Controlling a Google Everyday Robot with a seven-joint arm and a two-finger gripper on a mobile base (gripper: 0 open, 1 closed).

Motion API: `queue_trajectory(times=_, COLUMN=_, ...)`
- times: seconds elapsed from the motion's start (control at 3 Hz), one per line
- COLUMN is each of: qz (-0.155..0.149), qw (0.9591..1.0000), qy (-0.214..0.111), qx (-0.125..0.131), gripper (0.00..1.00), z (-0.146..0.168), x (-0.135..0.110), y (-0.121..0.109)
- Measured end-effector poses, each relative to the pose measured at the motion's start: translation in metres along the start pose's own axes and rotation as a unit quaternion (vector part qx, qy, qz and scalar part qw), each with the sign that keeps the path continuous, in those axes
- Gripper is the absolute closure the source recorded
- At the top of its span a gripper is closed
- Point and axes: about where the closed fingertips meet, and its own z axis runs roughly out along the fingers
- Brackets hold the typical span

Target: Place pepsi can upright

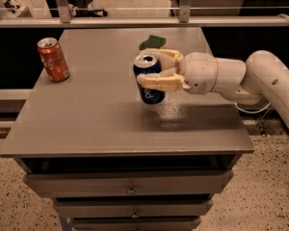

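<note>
The pepsi can [149, 79] is dark blue with a silver top and stands nearly upright, its open top tilted slightly toward the camera. My gripper [153, 67] comes in from the right and is shut on the pepsi can, one cream finger [160, 83] across its front and the other behind it near the top. The can's base is at or just above the grey table [86, 119], near the table's middle; I cannot tell whether it touches.
A red-orange soda can [53, 59] stands upright at the table's left edge. A dark green object [152, 42] lies on the table behind the gripper. My white arm [260, 81] stretches over the table's right side. Drawers sit below the front edge.
</note>
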Motion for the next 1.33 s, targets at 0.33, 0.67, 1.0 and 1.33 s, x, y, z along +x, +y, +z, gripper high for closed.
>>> queue_trajectory(times=0.33, qz=0.019, qw=0.9998, qy=-0.006, qx=-0.009, gripper=1.0, z=-0.001, x=0.016, y=0.005)
queue_trajectory(times=0.67, qz=0.031, qw=0.9993, qy=-0.002, qx=-0.021, gripper=0.88, z=-0.002, x=0.028, y=0.007)
queue_trajectory(times=1.0, qz=0.039, qw=0.9988, qy=0.005, qx=-0.028, gripper=0.66, z=-0.005, x=0.036, y=0.008)
queue_trajectory(times=1.33, qz=0.045, qw=0.9984, qy=0.02, qx=-0.027, gripper=0.43, z=-0.013, x=0.044, y=0.009)
